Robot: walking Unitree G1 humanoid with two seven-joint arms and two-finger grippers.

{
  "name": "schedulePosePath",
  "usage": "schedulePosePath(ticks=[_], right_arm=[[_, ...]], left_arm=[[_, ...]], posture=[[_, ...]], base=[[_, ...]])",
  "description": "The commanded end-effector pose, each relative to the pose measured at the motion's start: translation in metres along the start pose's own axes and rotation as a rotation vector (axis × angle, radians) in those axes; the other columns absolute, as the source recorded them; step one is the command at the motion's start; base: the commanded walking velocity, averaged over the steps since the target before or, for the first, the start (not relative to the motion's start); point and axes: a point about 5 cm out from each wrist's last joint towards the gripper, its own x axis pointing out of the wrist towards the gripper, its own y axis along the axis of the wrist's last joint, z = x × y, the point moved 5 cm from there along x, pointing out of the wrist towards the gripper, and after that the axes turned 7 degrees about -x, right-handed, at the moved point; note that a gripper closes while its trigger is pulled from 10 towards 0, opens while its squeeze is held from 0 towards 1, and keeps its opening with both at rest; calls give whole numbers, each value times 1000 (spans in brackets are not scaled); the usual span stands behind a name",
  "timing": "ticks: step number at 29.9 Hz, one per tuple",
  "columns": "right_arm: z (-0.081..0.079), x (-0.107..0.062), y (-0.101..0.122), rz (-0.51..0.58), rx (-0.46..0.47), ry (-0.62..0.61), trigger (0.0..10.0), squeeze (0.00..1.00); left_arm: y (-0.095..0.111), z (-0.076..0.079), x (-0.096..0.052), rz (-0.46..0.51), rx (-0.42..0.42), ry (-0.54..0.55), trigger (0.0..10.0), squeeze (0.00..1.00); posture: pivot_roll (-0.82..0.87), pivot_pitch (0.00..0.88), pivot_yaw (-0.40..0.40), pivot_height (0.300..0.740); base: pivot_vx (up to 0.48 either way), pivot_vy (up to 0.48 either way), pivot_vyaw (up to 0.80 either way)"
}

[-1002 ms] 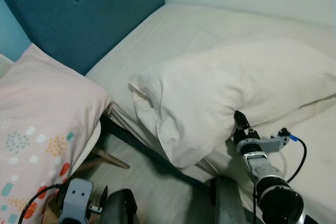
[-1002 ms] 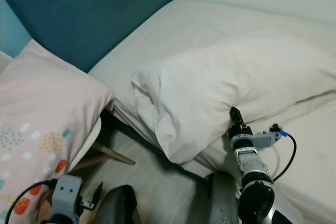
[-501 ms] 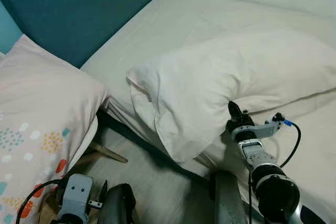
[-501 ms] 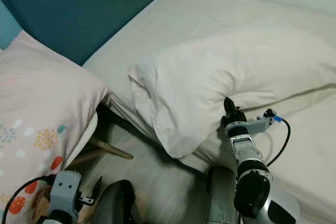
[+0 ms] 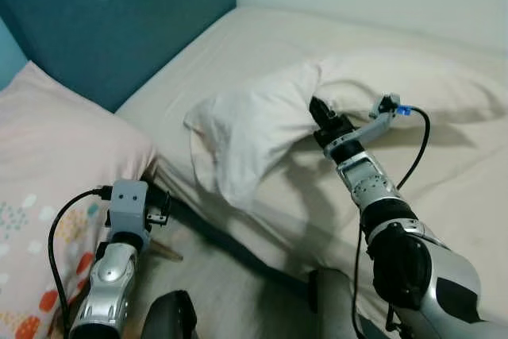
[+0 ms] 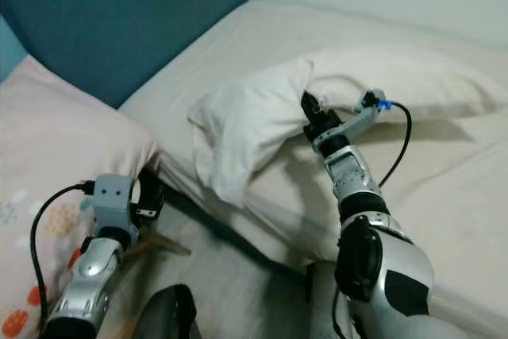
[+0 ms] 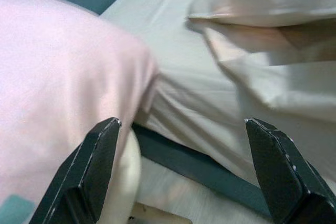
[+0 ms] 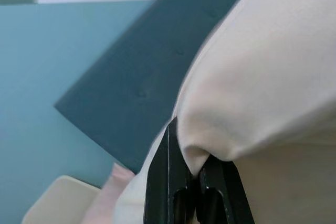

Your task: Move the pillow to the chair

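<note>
White pillow (image 5: 262, 129) — pinched in right tool (image 5: 316, 108)

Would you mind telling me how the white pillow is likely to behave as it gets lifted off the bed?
Probably floppy: the white pillow folds where the right pincer pinches it, one end drooping over the bed edge. It seems light, since a small fabric pinch lifts it. It may slip, as little cloth sits between the fingers.

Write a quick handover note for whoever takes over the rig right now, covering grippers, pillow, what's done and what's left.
Right gripper: jaws shut on the white pillow, lifting its middle off the bed.
Left gripper: jaws open, holding nothing, low beside the pink pillow.
Done: white pillow gripped and partly raised.
Left: carry it off the bed, reach the chair, set it down, release.
</note>
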Motion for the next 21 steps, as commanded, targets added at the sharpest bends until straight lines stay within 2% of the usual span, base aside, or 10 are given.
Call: schedulePosePath(ticks=[1,2,5,6,7,11,13,17,19,21], right_arm=[[-21,10,11,47,-8,112,0,0],[-29,13,17,69,-24,150,0,0],[-35,16,22,87,-35,174,0,0],[-44,17,31,115,-69,207,0,0],[-44,17,31,115,-69,207,0,0],[-51,18,39,145,-90,225,0,0],[-55,20,41,150,-103,230,0,0],[-59,22,39,144,-110,236,0,0],[-66,24,35,132,-110,257,0,0],[-69,25,32,125,-114,262,0,0]], left_arm=[[-9,-14,2,-55,-13,48,10000,0],[-4,-13,11,-59,-15,53,10000,0],[-3,-11,17,-78,-20,46,10000,0],[-10,-5,22,-124,-21,35,10000,0],[-10,-5,22,-124,-21,35,10000,0],[-22,5,18,-156,-18,8,10000,0],[-37,8,12,-204,-16,5,10000,0],[-51,8,5,-254,-3,13,10000,0],[-69,3,-4,-324,9,33,10000,0],[-76,1,-9,-352,12,43,10000,0]], posture=[[-49,4,83,435],[-64,0,89,440],[-77,0,92,445],[-90,0,98,454],[-90,0,98,454],[-101,0,103,468],[-104,0,100,478],[-106,0,98,487],[-103,0,94,497],[-103,0,94,502]], base=[[0,0,0],[0,0,0],[-277,0,0],[-480,0,0],[-480,0,0],[-181,0,0],[0,0,0],[0,0,0],[0,0,0],[0,0,0]])
